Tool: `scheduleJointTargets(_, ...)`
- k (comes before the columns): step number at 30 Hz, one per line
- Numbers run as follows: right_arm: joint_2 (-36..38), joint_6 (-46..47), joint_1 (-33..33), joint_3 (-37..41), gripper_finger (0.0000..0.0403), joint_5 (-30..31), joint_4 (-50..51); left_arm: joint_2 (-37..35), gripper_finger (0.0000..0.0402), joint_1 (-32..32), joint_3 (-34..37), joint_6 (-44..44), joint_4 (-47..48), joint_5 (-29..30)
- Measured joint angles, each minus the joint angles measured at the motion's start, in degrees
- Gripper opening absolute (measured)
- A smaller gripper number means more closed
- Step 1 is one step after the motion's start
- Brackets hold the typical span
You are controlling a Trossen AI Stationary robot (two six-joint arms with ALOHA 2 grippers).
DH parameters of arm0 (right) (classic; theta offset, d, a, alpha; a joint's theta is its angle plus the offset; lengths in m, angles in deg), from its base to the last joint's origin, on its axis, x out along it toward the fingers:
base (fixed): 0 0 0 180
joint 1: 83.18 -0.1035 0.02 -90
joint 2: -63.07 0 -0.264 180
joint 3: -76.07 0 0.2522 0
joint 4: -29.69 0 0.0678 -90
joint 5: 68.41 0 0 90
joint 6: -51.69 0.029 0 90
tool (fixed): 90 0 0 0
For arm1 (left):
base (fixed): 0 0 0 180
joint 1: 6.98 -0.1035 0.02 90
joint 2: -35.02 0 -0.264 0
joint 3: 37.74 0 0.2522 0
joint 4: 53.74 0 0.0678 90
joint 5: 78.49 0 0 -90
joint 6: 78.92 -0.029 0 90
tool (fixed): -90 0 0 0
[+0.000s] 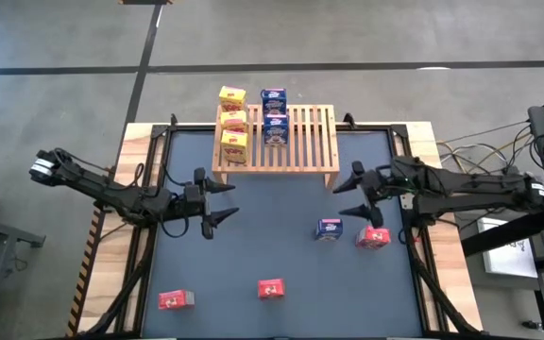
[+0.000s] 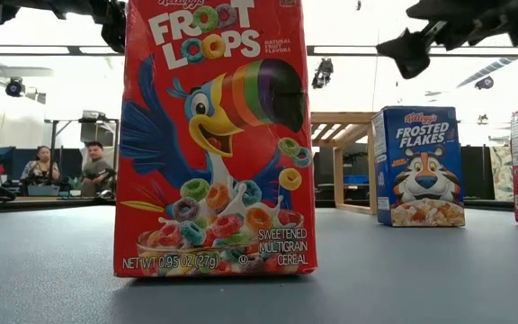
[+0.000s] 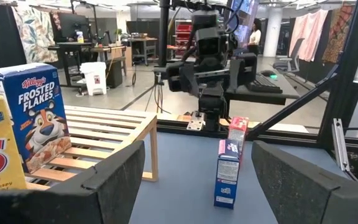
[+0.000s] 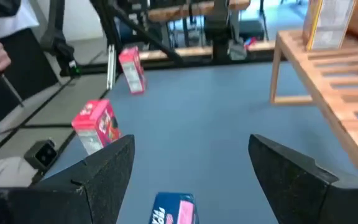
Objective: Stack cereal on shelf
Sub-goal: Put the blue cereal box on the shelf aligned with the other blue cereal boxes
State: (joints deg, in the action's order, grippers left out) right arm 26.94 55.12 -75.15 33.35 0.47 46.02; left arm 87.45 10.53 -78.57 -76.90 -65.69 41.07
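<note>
Five boxes stand on the shelf point(image 1: 291, 142) at upper centre of the high view: three yellow boxes point(image 1: 233, 122) and two blue boxes point(image 1: 274, 116). One blue Frosted Flakes box point(image 1: 329, 229) and three red Froot Loops boxes point(image 1: 270, 289) remain on the table in the lower frame. The left gripper point(image 1: 217, 201) and the right gripper point(image 1: 351, 193) both hover wide and empty.

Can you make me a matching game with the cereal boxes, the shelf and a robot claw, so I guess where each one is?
Things:
1. yellow boxes
2. blue box on the table
3. red box nearest the low camera
4. right claw

Places or states:
A. standing on the dark mat beside a red box
B. open, in the air above the mat
C. lined up on the left end of the wooden shelf
D. alone near the front middle of the mat

Pairs: 1-C, 2-A, 3-D, 4-B
</note>
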Motion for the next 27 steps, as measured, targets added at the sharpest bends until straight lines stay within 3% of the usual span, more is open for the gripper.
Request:
scheduleJointTargets(4,0.4,1.8,-4.4,0.7,0.0303,4.5,0.5,0.0,0.0278,0.0,0.0,0.1,-0.3,0.0)
scheduleJointTargets(15,-4.4,3.6,-12.1,0.6,0.0301,6.7,4.5,0.0,0.0278,0.0,0.0,1.9,-0.4,0.0)
scheduleJointTargets(27,-10.0,6.0,-19.8,0.5,0.0302,20.4,8.1,0.0,0.0278,0.0,0.0,2.0,-0.4,0.0)
